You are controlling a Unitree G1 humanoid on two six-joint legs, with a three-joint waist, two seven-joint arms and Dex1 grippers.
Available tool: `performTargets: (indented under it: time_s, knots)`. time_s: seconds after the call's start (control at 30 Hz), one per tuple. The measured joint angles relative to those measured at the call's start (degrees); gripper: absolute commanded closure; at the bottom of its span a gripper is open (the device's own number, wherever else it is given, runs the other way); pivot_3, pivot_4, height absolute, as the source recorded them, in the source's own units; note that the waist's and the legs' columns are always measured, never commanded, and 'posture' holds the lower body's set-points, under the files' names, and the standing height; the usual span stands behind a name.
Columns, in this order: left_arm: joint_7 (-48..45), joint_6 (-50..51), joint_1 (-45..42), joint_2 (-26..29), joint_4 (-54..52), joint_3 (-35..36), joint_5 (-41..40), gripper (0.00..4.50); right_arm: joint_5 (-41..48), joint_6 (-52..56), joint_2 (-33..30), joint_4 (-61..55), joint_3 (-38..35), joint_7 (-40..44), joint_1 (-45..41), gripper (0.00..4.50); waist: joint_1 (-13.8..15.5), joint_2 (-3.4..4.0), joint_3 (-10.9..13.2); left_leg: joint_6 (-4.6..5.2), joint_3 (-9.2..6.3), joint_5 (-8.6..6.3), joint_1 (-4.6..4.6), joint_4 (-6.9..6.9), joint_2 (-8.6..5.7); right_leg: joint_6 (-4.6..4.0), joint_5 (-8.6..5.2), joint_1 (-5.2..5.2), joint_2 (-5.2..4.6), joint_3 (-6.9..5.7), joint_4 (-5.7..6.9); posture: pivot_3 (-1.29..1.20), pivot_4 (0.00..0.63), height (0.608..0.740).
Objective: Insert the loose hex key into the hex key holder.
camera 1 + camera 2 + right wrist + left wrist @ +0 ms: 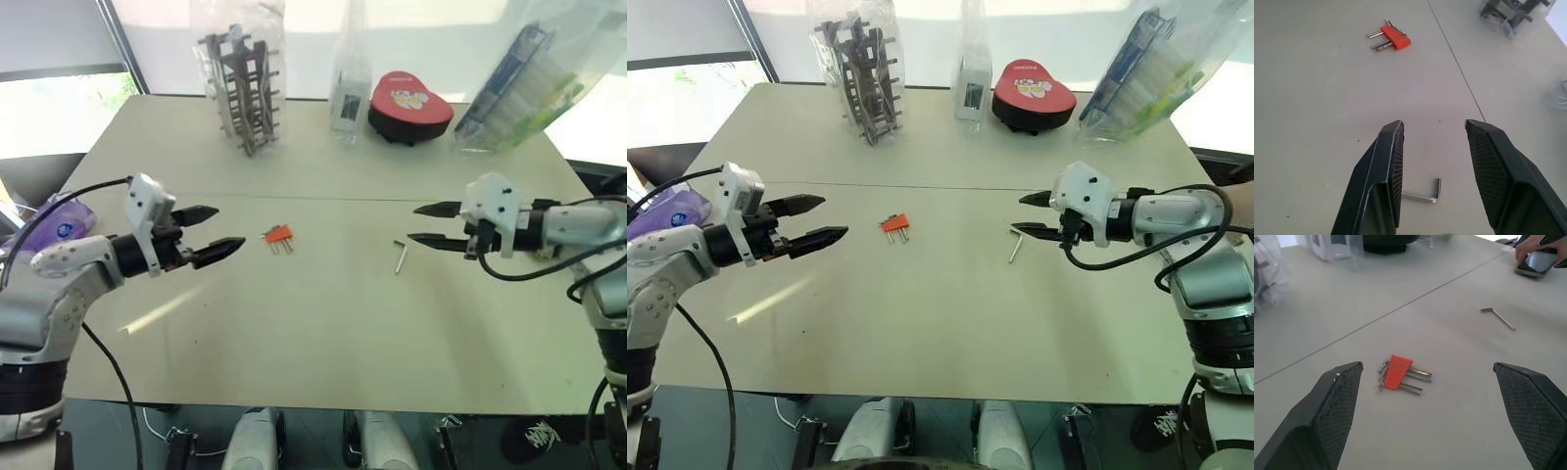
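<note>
Both grippers hang empty over the table, and your two task pieces lie apart between them.

You can't make out how many keys the hex key holder point(278, 234) carries; its prongs blur together, some partly under the orange block. In the right wrist view, one black finger point(1382, 181) covers the long end of the loose hex key point(400, 256). That key lies flat on the beige table point(323, 333), just below the right gripper point(427, 224), whose jaws stand parted and empty. The left gripper point(217, 231) is spread wide, holding nothing, just left of the holder. A seam runs across the tabletop. At the far edge stand bagged items, cut off at the top, and a red heart-shaped box point(409, 107) against bright windows.
</note>
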Motion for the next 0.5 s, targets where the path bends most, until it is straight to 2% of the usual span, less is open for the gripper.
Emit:
performTargets:
  time_s: [0.5]
  knots:
    - [2.61, 1.00, -0.79, -0.52, -0.96, 0.37, -1.70, 0.03, -0.01, 1.06, 0.24, 0.33, 1.10, 0.31, -2.25, 2.45, -0.02, 0.00, 0.00, 0.00, 0.02, 0.00, 0.00, 0.00, 0.00, 0.03, 0.02, -0.01, 0.00, 0.00, 0.01, 0.00, 0.150, 0.740]
